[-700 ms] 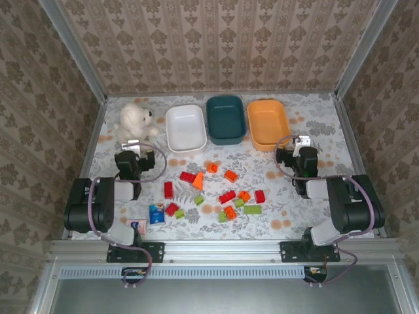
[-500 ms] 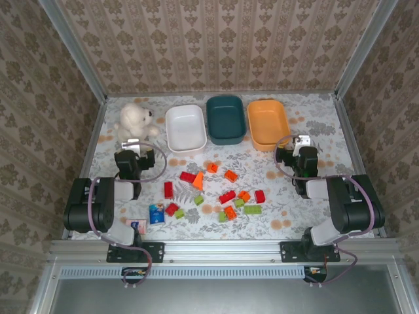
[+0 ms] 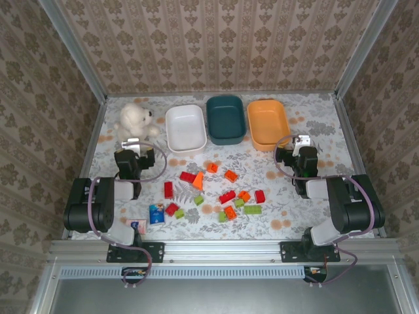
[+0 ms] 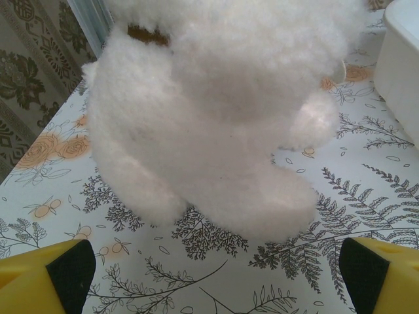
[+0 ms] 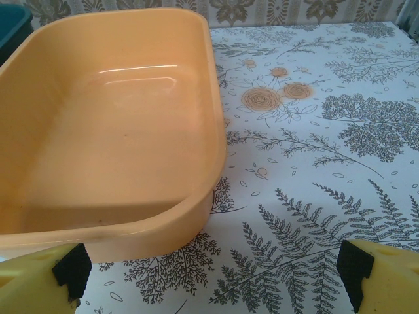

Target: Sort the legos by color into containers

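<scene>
From above, we look down on a worktop (image 3: 327, 124) printed with ferns and orange flowers. About fifteen small plastic building bricks (image 3: 227, 196) in red, orange and lime green lie loose in its middle, between the two arms. We judge they sit there so that either arm can reach them. Along the far side three rounded-rectangular plastic tubs stand in a close row: a white tub (image 3: 186, 127), a dark teal tub (image 3: 225, 120) and an orange tub (image 3: 268, 123), one per colour, we suppose. All three look empty, so the sorting has not begun. A fluffy white teddy bear (image 3: 135, 120) sits left of the white tub. A small blue-and-white packet (image 3: 156, 214) lies near the left arm's base. Neither belongs to the job.

The left fingers (image 4: 69, 271), yellow with black pads, are spread wide and hold nothing. They sit low over the worktop and point at the bear just ahead. The right fingers (image 5: 69, 271) are likewise spread and empty, facing the near wall of the orange tub. Both arms seem parked clear of the bricks.

The packet appears to carry printing, but it is too small for us to read. We find no other writing or brand mark.
</scene>
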You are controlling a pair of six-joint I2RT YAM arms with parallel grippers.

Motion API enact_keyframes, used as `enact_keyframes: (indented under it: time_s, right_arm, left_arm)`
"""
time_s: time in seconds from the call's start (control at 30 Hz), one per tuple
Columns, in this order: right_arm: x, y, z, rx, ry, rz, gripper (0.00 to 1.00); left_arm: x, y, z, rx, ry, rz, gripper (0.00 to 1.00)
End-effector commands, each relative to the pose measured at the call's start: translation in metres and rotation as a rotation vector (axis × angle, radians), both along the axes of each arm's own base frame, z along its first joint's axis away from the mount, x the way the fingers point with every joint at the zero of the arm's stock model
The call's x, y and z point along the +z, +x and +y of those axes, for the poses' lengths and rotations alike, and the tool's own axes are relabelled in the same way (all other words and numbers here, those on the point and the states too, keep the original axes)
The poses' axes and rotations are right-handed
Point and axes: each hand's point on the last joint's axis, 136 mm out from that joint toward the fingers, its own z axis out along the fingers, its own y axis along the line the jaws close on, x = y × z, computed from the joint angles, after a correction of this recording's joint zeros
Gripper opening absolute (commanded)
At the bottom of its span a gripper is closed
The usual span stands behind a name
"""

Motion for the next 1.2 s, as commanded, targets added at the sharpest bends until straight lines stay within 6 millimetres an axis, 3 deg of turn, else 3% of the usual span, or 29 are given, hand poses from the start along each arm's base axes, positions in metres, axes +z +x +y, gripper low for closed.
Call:
enact_keyframes:
  time_s: [0.0,0.57,0.67,0.83,1.0,1.1,1.17]
  right_arm:
    - [0.012,0.009,-0.001,-0.007,-0.017,-0.044,1.00]
    - [0.012,0.009,-0.001,-0.006,-0.018,-0.045,1.00]
    - [0.019,0.003,0.003,0.001,-0.041,-0.083,1.00]
    - [0.069,-0.013,0.003,-0.067,-0.115,-0.148,1.00]
    - [0.161,-0.026,0.015,-0.053,-0.189,-0.263,1.00]
    - [0.234,-0.047,0.018,-0.102,-0.005,-0.310,1.00]
    - [0.256,-0.063,0.018,-0.143,0.206,-0.213,1.00]
  left_arm:
    - [0.010,0.009,0.000,-0.011,0.006,-0.034,1.00]
    - [0.011,0.008,0.001,-0.008,0.011,-0.041,1.00]
    - [0.029,-0.002,0.004,0.064,0.072,-0.092,1.00]
    - [0.082,-0.021,-0.020,0.074,0.189,-0.157,1.00]
    - [0.126,-0.057,-0.028,0.101,0.127,-0.178,1.00]
    - [0.159,-0.080,-0.036,0.091,0.107,-0.222,1.00]
    - [0.188,-0.092,-0.046,0.057,0.065,-0.265,1.00]
